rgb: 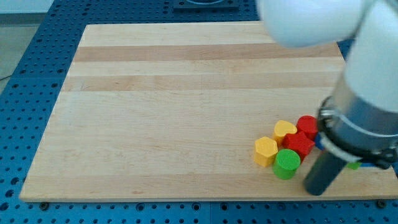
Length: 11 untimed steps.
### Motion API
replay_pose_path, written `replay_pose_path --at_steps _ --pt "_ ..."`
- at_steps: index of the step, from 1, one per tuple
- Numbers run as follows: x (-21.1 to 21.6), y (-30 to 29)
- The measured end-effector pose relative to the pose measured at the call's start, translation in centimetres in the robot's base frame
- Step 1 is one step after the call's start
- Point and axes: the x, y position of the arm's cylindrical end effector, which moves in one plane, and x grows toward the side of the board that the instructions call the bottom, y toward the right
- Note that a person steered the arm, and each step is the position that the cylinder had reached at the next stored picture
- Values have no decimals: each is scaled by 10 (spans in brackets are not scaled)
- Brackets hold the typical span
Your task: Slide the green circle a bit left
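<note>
The green circle [286,163] sits near the view's bottom right of the wooden board [174,112], at the lower edge of a tight cluster. A yellow hexagon [265,150] touches it on its left. A red star-shaped block [300,144] is just above it, with a yellow heart [285,130] and a red round block [307,126] further up. My tip [316,188] is the lower end of the dark rod, just right of and below the green circle, a small gap apart.
The arm's white and grey body [367,93] covers the board's right side. Bits of a blue block [319,142] and a green block [353,165] peek out behind it. The board's bottom edge runs just below the cluster.
</note>
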Motion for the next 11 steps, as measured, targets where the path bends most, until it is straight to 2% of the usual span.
replay_pose_path --at_steps 1,3,4,5,6,7,8,9,10,11 --pt "-26 -11" --pt "-31 -161" --pt "-35 -150" --pt "-36 -83" --pt "-16 -50" --pt "8 -52" --pt "8 -68" --pt "6 -132" --pt "-4 -170" --pt "-5 -170"
